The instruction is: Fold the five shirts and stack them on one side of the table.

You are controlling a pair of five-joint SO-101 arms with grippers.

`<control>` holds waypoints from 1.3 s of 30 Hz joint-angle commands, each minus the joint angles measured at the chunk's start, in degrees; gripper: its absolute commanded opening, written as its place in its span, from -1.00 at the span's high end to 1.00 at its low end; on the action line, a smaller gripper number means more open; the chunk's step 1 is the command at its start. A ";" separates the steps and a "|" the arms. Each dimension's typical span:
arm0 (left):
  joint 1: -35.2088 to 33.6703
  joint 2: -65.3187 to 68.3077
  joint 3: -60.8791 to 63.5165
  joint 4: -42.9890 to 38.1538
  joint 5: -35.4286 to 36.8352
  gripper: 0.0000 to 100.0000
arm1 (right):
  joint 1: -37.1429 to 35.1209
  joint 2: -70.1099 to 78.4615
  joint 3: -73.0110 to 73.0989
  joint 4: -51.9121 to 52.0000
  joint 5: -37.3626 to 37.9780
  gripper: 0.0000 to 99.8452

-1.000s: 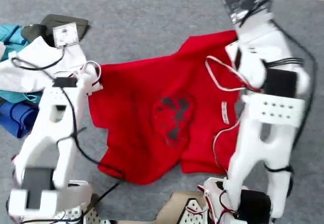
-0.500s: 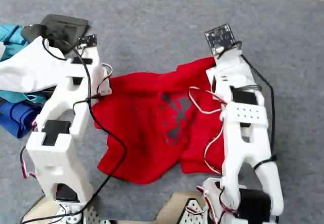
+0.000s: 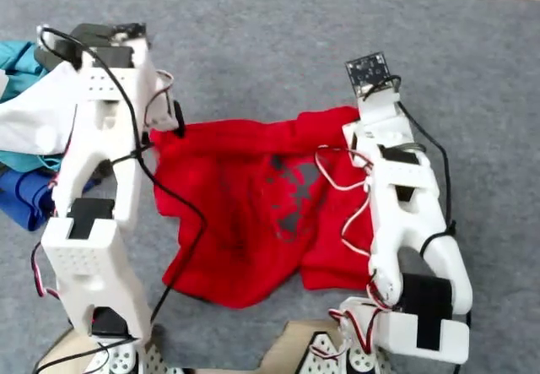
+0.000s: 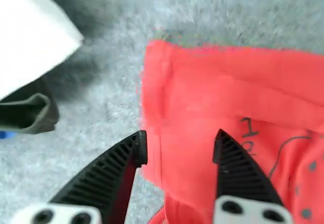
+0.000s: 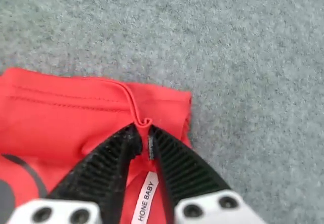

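Red shirt [image 3: 245, 222] is lying crumpled; wrist views are showing right gripper [image 5: 143, 131] pinching its hem, left gripper [image 4: 179, 143] gaping wide over it.

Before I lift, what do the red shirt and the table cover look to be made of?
Red shirt: soft, matte knit cloth, probably cotton jersey; it wrinkles loosely and shows a stitched hem.
Table cover: grey felt or short-pile carpet, by the look; matte, fuzzy, flecked fibres, no shine.
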 commanded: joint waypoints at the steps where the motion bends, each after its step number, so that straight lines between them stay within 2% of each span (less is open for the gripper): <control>1: -1.67 -0.57 -4.92 1.67 0.62 0.55 | 0.75 0.04 -2.51 -1.14 -0.18 0.99; 3: -2.81 -0.40 -4.84 -0.44 1.76 0.56 | 0.75 0.13 -2.51 -1.14 -0.18 0.99; 11: -3.16 9.89 -5.54 -11.69 15.47 0.56 | 0.66 0.57 -2.42 -1.14 -0.09 0.99; 17: -2.81 14.55 -13.27 -9.14 31.30 0.56 | 0.66 4.09 -4.79 -1.05 0.00 0.99; 19: -2.73 14.99 -16.97 -7.91 34.64 0.56 | 0.66 4.26 -4.79 -1.05 0.00 0.99; 24: -1.41 15.52 -23.21 -5.63 38.59 0.56 | 0.66 4.35 -4.79 -1.05 0.00 0.99; 32: -0.62 21.93 -24.09 -4.04 43.78 0.60 | 0.66 4.53 -4.88 -1.05 0.00 0.99; 39: -0.88 25.10 -24.97 -3.96 44.22 0.67 | 0.57 4.53 -4.88 -1.05 0.00 0.99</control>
